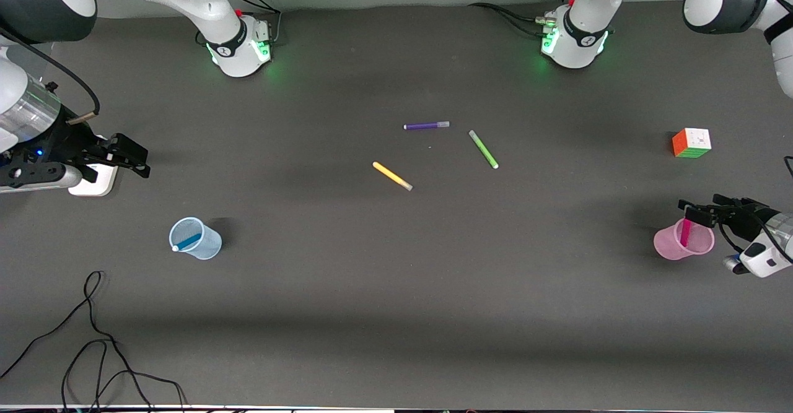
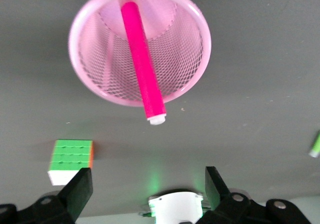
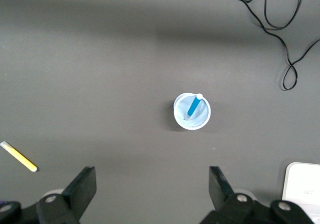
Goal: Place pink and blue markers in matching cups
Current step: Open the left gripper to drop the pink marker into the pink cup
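Note:
The pink marker (image 1: 685, 232) stands tilted inside the pink cup (image 1: 672, 247) at the left arm's end of the table; both show in the left wrist view, marker (image 2: 143, 64) and cup (image 2: 95, 59). My left gripper (image 1: 697, 212) is open and empty, just over the pink cup's rim; it shows in its own view (image 2: 149, 186). The blue marker (image 1: 188, 241) leans inside the pale blue cup (image 1: 207, 244) toward the right arm's end; they also show in the right wrist view, marker (image 3: 193, 106) and cup (image 3: 202, 121). My right gripper (image 1: 131, 156) is open and empty, raised away from the blue cup; it shows in its own view (image 3: 152, 186).
A purple marker (image 1: 426, 126), a green marker (image 1: 483, 149) and a yellow marker (image 1: 392, 176) lie mid-table. A colour cube (image 1: 691, 143) sits toward the left arm's end. A white block (image 1: 99, 181) lies under the right gripper. Black cables (image 1: 93, 339) trail along the edge nearest the front camera.

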Tool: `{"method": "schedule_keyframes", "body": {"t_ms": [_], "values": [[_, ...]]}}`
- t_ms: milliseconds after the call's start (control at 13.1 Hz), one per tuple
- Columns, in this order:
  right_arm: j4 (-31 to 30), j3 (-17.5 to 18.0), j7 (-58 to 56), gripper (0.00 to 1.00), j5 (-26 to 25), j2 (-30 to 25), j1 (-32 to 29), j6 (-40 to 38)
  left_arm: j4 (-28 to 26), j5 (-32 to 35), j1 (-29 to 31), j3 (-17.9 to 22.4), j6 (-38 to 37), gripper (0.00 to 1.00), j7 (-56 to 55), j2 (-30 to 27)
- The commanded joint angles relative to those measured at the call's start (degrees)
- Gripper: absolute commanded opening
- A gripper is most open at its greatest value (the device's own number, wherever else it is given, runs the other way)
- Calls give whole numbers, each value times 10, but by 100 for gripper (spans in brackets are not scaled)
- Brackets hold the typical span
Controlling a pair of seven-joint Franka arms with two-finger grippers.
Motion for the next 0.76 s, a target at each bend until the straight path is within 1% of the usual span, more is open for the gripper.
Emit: {"method": "schedule_keyframes", "body": {"t_ms": [0, 76, 153, 305, 381, 458, 534, 686], "values": [[5, -2, 11, 100, 10, -14, 1, -25, -29, 25, -36, 3, -6, 100, 2, -72], [4, -2, 11, 100, 10, -19, 0, -37, -79, 25, -44, 3, 16, 100, -1, -122], [4, -1, 11, 100, 10, -24, 0, -47, -142, 25, -54, 3, 46, 99, -16, -177], [3, 0, 11, 100, 10, -31, -2, -61, -294, 15, -75, 2, 124, 100, -79, -306], [3, 1, 11, 100, 10, -31, -2, -68, -365, 10, -89, 2, 169, 100, -93, -368], [3, 1, 14, 100, 10, -32, -2, -72, -423, -1, -94, 2, 203, 99, -94, -427], [3, 2, 23, 100, 10, -31, -2, -74, -434, -9, -99, -2, 202, 99, -94, -455], [3, 1, 27, 100, 10, -30, -2, -74, -434, -10, -121, -4, 195, 99, -94, -502]]}}
